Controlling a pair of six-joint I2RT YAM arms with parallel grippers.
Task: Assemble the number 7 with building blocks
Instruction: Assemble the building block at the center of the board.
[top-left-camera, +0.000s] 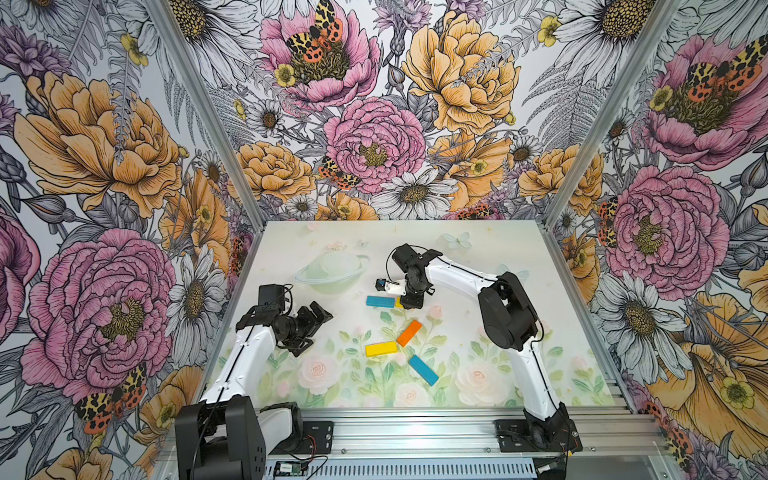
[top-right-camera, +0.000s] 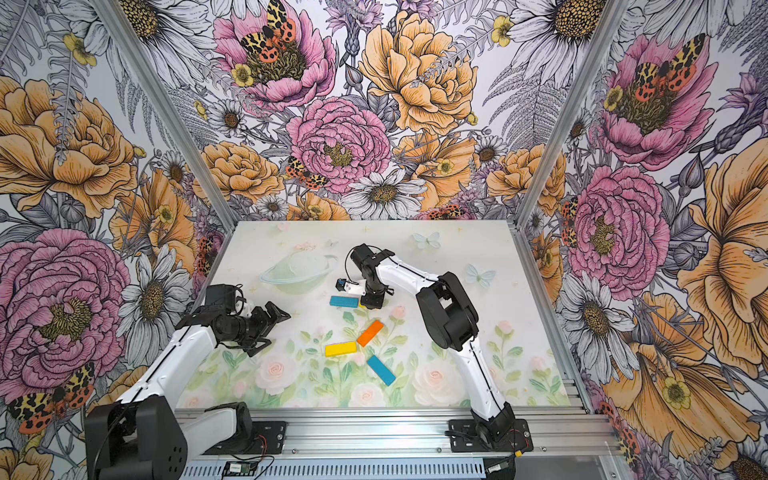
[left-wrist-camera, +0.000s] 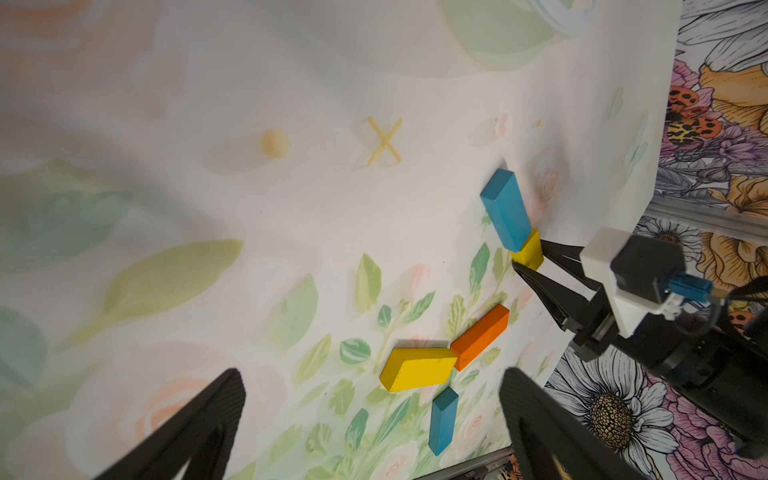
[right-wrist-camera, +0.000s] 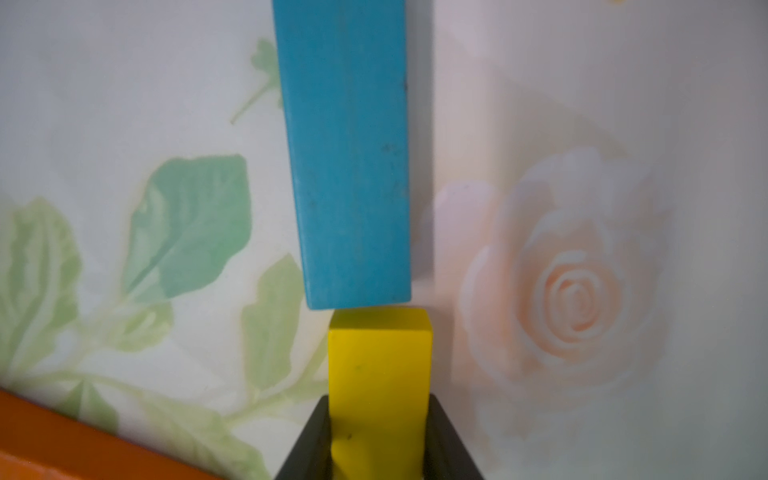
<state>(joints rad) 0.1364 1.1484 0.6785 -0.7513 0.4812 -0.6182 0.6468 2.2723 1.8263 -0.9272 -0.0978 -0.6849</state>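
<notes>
My right gripper pinches the short yellow block by its sides. Its tip touches the blue block ahead. It looks light, hard and slippy. My left gripper is wide open.

5 small, flat, rectangular matte bars in all.

Blue: 2, the far blue bar and the near blue bar, further right.

Orange: 1, the orange bar.

Yellow: 2, the long yellow bar, left of the orange bar, and the short yellow bar, at the far blue bar's right end.

White-and-black robot arms: 2, the left arm and the right arm.
</notes>
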